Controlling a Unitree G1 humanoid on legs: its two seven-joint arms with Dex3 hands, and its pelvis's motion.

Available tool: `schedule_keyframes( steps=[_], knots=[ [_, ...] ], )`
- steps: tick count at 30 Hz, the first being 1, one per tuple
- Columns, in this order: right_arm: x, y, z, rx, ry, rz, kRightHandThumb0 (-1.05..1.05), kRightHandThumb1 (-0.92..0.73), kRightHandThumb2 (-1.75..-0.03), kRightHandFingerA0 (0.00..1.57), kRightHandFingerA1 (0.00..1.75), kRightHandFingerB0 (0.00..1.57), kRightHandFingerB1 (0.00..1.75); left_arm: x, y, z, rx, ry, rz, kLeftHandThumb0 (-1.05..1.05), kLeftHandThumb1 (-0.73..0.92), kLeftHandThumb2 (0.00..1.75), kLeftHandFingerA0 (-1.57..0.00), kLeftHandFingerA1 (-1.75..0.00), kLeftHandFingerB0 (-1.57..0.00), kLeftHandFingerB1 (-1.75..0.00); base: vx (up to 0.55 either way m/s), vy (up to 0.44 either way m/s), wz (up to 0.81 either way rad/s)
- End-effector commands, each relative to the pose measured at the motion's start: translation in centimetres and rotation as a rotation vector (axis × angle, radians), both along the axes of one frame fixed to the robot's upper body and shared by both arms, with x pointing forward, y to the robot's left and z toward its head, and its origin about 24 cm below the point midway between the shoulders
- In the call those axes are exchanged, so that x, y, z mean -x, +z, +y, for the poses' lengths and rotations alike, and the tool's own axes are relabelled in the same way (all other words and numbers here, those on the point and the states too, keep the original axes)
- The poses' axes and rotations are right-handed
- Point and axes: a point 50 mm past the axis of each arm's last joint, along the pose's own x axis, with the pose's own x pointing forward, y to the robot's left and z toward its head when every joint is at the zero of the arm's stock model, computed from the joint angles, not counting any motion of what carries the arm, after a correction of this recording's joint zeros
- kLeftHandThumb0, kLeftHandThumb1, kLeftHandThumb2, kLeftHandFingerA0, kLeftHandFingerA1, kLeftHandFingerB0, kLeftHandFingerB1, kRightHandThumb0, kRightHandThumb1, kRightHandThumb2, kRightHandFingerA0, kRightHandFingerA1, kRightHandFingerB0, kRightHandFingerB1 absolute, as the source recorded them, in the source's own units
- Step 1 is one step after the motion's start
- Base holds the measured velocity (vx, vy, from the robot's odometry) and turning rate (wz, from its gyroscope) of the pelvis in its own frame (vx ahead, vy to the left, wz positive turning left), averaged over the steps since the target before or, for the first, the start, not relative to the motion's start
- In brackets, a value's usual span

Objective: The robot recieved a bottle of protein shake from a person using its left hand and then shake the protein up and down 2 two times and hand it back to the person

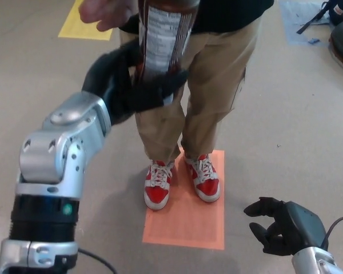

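Bottle (163, 43) is held raised in the left hand (128, 85) near the person's hand (106, 12); handover seems due, needing release. Right hand (280, 225) is kept loosely open, empty.

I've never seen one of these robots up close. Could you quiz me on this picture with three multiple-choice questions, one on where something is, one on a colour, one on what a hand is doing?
1. Where do the person's shoes stand?
A. on the orange floor mat
B. on the yellow floor mat
C. on bare floor only

2. What colour are the shoes?
A. blue and black
B. red and white
C. all green

3. What is the robot's left hand doing?
A. hanging open and empty
B. gripping the bottle
C. resting on the floor

Answers:
1 A, the shoes rest at least partly on the orange floor mat.
2 B, red uppers with white laces.
3 B, the black fingers wrap around the bottle, raised toward the person's hand; the right hand is open and empty.
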Motion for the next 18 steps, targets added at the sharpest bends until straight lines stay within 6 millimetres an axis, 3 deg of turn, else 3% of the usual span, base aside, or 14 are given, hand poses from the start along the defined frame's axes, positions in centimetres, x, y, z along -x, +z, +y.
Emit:
schedule_keyframes(
  steps=[1,9,18],
  knots=[
    [0.5,-0.3,-0.4,0.017,-0.006,-0.005,-0.44,-0.68,-0.74,0.89,0.59,0.78,0.48,-0.3,2.9,0.7,0.02,0.022,-0.042,-0.23,0.83,0.65,-0.7,-1.61,-0.6,-1.12,0.0,0.0,0.0],
    [0.6,-0.5,-0.6,0.005,-0.01,0.022,-0.44,-0.69,-0.72,0.89,0.59,0.76,0.48,-0.7,5.5,1.4,0.077,0.032,-0.081,-0.24,0.83,0.64,-0.76,-1.58,-0.59,-1.07,0.0,0.0,0.0],
    [1.0,-0.8,-0.6,0.009,-0.008,0.03,-0.44,-0.69,-0.71,0.91,0.6,0.79,0.48,-0.5,4.9,1.9,0.072,0.054,-0.056,-0.19,0.81,0.65,-0.73,-1.62,-0.59,-1.09,0.0,0.0,0.0]
  ],
)
